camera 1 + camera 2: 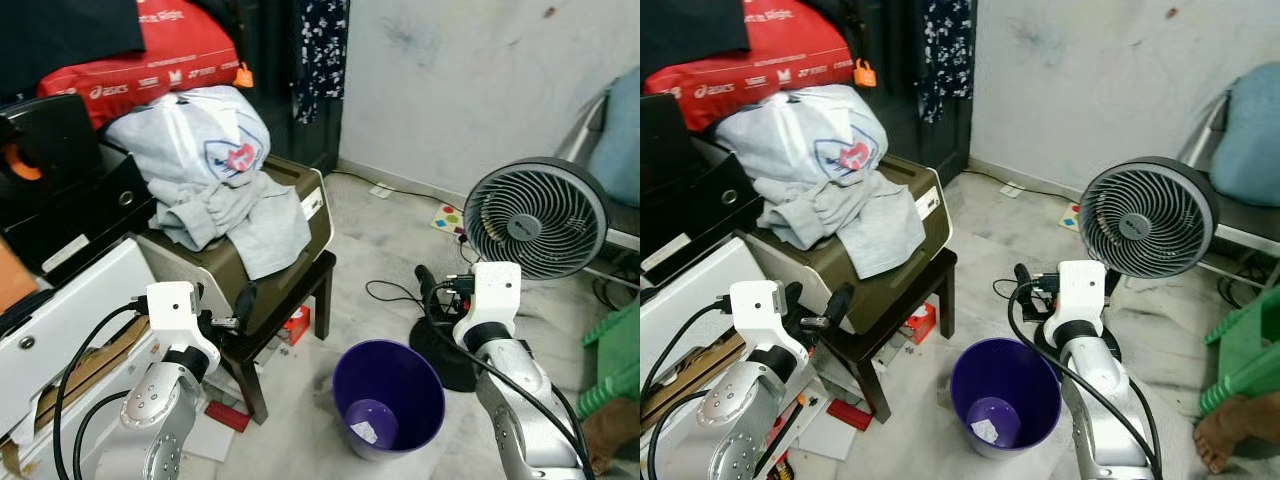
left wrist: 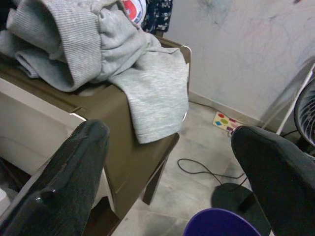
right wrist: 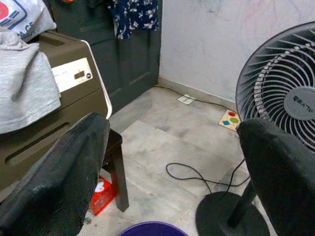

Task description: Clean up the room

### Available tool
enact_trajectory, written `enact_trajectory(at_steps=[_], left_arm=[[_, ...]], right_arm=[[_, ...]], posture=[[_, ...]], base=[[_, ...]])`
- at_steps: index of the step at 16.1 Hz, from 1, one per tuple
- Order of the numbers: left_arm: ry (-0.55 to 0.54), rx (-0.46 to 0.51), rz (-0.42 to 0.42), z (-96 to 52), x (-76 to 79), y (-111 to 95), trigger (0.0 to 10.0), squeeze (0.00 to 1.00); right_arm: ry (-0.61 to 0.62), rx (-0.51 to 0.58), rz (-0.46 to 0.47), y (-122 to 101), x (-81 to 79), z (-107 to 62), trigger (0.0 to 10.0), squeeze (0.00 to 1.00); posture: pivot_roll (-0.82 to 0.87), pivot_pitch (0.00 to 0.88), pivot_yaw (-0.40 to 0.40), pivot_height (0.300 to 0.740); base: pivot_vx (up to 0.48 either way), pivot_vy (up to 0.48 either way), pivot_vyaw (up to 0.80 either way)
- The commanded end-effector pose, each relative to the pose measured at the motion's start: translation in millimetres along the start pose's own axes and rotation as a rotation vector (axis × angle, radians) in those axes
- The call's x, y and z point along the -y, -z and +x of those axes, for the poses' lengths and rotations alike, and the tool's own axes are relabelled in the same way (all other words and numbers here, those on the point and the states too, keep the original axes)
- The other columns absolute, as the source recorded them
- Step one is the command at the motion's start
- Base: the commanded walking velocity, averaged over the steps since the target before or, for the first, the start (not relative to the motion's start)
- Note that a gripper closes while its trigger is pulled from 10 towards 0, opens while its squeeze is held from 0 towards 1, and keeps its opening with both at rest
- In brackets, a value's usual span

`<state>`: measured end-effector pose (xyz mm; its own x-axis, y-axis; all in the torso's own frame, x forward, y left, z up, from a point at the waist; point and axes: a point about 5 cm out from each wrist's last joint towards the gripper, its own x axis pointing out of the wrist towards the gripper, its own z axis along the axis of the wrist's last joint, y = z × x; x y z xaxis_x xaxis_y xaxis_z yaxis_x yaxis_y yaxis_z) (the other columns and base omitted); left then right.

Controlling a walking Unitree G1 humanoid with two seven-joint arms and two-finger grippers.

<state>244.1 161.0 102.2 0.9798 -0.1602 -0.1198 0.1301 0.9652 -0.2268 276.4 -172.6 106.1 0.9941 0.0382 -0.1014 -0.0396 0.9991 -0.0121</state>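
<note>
A purple bin (image 1: 388, 395) stands on the floor between my two arms, with a scrap of white paper (image 1: 365, 432) at its bottom. Grey clothes (image 1: 235, 215) lie heaped on a brown machine (image 1: 300, 245) that rests on a dark stool (image 1: 300, 300); one piece hangs over the machine's front. My left gripper (image 2: 170, 135) is open and holds nothing; it hangs beside the stool, pointing at the machine. My right gripper (image 3: 172, 123) is open too, above and right of the bin, close to the fan's base.
A grey standing fan (image 1: 535, 215) with a black base and loose cable is on the right. A green stool (image 1: 615, 365) and a person's foot (image 1: 1230, 440) are at the far right. A red box (image 1: 295, 325) lies under the dark stool. Bags and boxes pile up on the left.
</note>
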Motion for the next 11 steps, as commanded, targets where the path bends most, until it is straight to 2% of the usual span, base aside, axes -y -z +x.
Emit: enact_trajectory(at_steps=[1,4,11], left_arm=[[0.009,0.004,0.013,2.1,1.4,-2.4,10.0,0.0],[0.008,0.005,0.013,2.1,1.4,-2.4,10.0,0.0],[0.011,0.006,0.022,3.2,1.6,-2.9,10.0,0.0]], right_arm=[[0.005,-0.01,0.01,0.5,1.5,1.7,10.0,0.0],[0.004,-0.01,0.005,0.5,1.5,1.7,10.0,0.0],[0.004,-0.012,0.014,1.3,1.2,3.0,10.0,0.0]], posture=[[-0.12,0.0,0.001,0.74],[-0.12,0.0,0.001,0.74],[-0.11,0.0,0.002,0.74]], base=[[0.0,0.0,-0.56],[0.0,0.0,-0.56],[0.0,0.0,-0.8]])
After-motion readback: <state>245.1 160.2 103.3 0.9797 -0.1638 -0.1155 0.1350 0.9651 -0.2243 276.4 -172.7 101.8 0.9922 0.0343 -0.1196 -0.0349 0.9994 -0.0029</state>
